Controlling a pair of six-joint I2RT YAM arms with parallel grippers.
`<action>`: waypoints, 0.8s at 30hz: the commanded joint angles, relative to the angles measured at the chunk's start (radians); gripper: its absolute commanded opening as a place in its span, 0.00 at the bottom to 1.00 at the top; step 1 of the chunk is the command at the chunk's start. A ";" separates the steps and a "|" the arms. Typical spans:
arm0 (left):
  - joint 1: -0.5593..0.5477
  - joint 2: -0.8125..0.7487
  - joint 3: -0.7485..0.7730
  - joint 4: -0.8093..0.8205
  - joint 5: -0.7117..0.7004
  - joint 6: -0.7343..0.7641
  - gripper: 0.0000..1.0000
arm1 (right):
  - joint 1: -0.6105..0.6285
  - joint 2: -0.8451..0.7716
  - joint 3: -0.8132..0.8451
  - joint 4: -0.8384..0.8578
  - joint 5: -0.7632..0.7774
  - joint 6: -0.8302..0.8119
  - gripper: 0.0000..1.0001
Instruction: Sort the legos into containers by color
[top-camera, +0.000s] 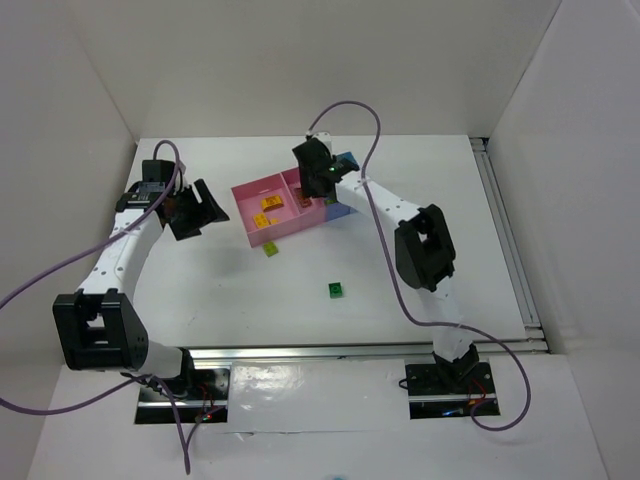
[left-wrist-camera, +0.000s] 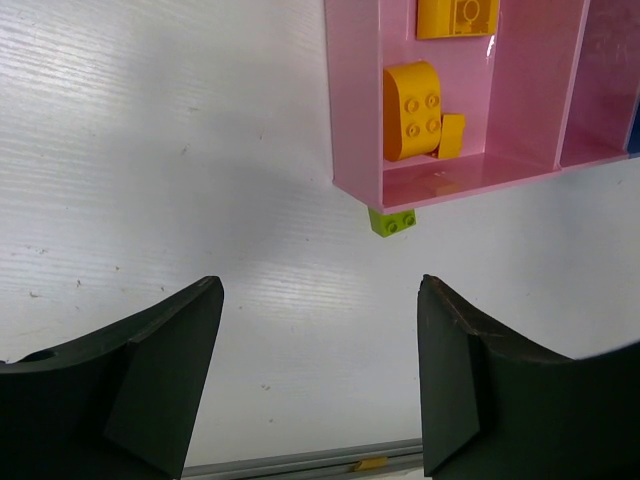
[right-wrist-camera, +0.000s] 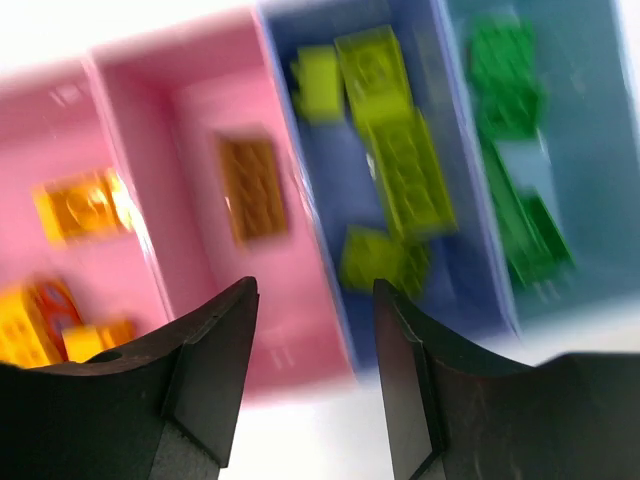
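Jaws on the right gripper (right-wrist-camera: 315, 300) stand narrowly parted, empty, above the containers (right-wrist-camera: 300, 260); left gripper (left-wrist-camera: 320, 300) gapes wide, empty. I'd worry the lime brick (left-wrist-camera: 392, 221), tight against the glossy pink bin (left-wrist-camera: 350, 100), skids off the fingers: tiny, smooth, studded plastic. Dark green brick (top-camera: 336, 289) lies loose on the table (top-camera: 200, 300).

Your left gripper (left-wrist-camera: 320, 300) is wide open and tips forward. Your right gripper (right-wrist-camera: 315, 300) reaches far out and points down, its jaws a little apart.
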 joint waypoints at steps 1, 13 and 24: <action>-0.004 0.013 0.019 0.001 0.005 0.003 0.81 | 0.014 -0.224 -0.162 0.020 0.042 0.027 0.57; -0.004 0.040 0.001 0.038 0.023 0.003 0.79 | 0.108 -0.579 -0.854 -0.104 -0.258 0.239 0.82; -0.138 0.017 -0.071 0.084 -0.055 -0.085 0.67 | 0.142 -0.538 -0.928 -0.023 -0.352 0.198 0.75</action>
